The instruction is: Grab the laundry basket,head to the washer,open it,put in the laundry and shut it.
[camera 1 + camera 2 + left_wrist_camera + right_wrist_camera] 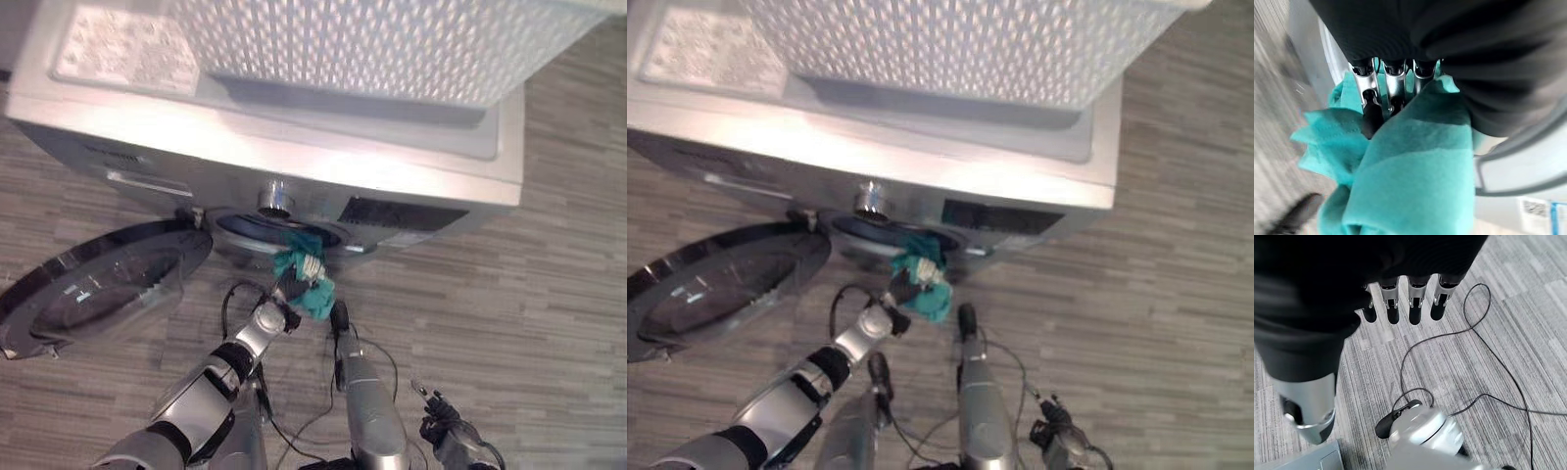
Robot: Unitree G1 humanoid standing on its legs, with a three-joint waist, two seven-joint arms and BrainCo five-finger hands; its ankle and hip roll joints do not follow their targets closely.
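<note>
Left hand (291,290) clutching teal cloth (312,287) at open washer (294,166) mouth. White basket (392,44) atop washer. Right hand (1400,303) relaxed, empty.

Right hand (1400,308), fingers (1415,311) relaxed and empty, above grey striped floor (1528,333)
</note>
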